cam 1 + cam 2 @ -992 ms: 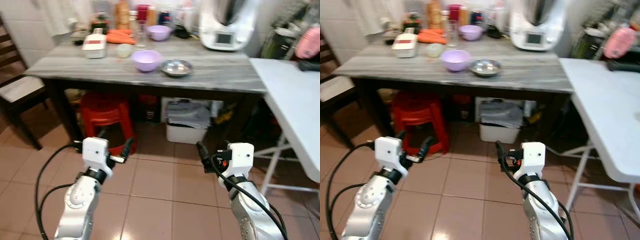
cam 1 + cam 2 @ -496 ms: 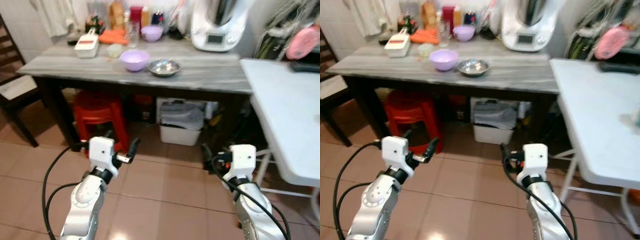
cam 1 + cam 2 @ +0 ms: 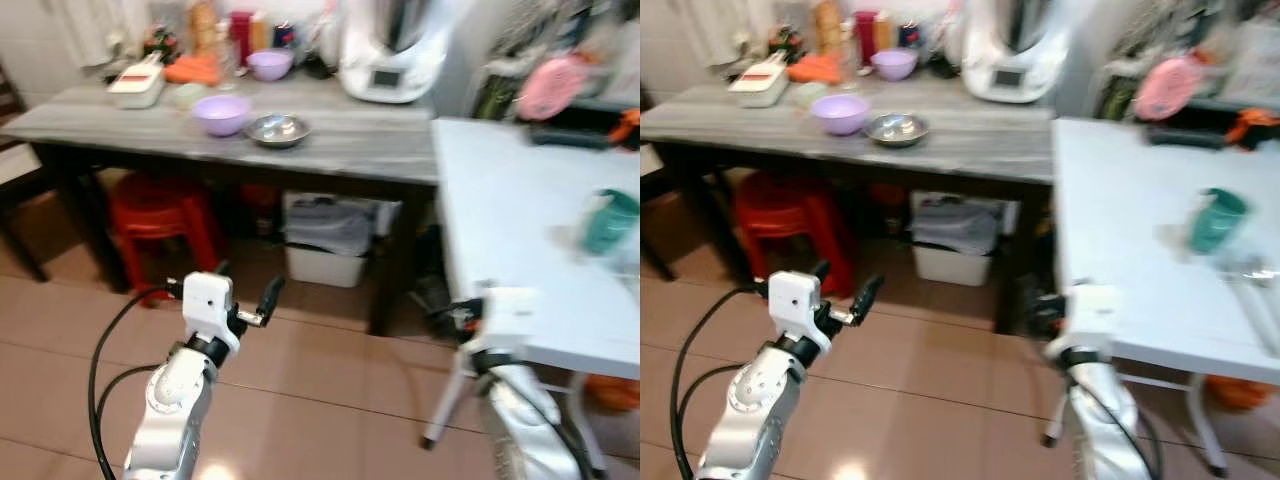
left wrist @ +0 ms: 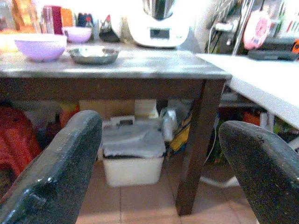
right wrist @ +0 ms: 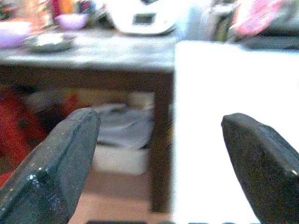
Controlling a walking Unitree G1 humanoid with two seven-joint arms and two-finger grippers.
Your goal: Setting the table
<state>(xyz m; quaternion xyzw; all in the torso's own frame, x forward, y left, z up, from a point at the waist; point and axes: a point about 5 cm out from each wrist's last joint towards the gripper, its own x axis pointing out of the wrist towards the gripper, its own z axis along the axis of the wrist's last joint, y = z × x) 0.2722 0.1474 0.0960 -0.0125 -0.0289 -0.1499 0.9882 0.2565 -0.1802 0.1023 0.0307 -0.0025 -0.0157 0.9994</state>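
- Nearest you, the left gripper (image 3: 250, 305) is held out at about table-top height over the tiled floor (image 3: 320, 400). Its fingers (image 4: 56, 168) stand wide apart with nothing between them, so you carry nothing yet.
- The right gripper (image 5: 159, 163) is held level on the right, a little above table-top height, just beside the near edge of the white counter (image 3: 500, 230). Its fingers (image 5: 51, 163) are also spread wide and empty. Both arms look simply parked forward while you walk, though the picture is blurred there.
- On the white counter, to the right, stands a teal cup (image 3: 608, 222). It is probably what you are here to lay out or add to. Something pale lies just beside it, too blurred to name.
- Between you and the grey counter (image 3: 330, 140), a red stool (image 3: 150, 215) and a white bin (image 3: 325, 265) sit underneath. The dark counter leg (image 3: 395, 270) stands at the corner where the two counters meet, so mind it as you turn.
- Farther off on the grey counter are the likely pieces to fetch: a lilac bowl (image 3: 222, 113) with a steel bowl (image 3: 278, 128) just beside it.
- Farthest back sit a white kitchen machine (image 3: 385, 55), a second lilac bowl (image 3: 268, 64) and assorted bottles, crowded together, so reaching there would be awkward.
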